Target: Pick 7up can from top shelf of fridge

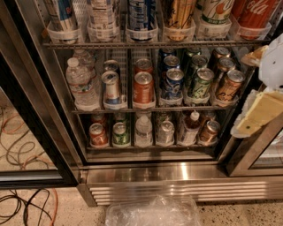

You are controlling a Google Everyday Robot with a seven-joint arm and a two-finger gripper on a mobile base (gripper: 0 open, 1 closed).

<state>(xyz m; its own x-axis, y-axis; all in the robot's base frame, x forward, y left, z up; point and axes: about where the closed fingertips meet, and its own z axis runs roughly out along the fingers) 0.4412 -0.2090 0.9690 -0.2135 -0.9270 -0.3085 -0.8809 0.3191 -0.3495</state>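
The fridge (177, 174) base is brushed stainless steel. The top shelf (146, 44) is metal wire with clear plastic holders (142, 35). The 7up can (216, 9) is glossy. The claw (257, 116), at the right edge, looks matt cream plastic.

1. The 7up can (216, 9) stands on the top shelf (146, 44), cut off by the upper edge; only its lower body shows, and its lid is out of view.
2. The red Coca-Cola can (256, 13) just beside it is cropped the same way.
3. My gripper (258, 115) sits at the right edge beside the middle rack (132, 109), a pale blurred shape partly cut off.
4. Back-row cans on that rack are mostly hidden behind the front ones; their labels are unreadable.
5. The fridge (177, 174) runs past the top and right edges.
6. A clear plastic sheet (152, 212) on the floor is cropped by the bottom edge.
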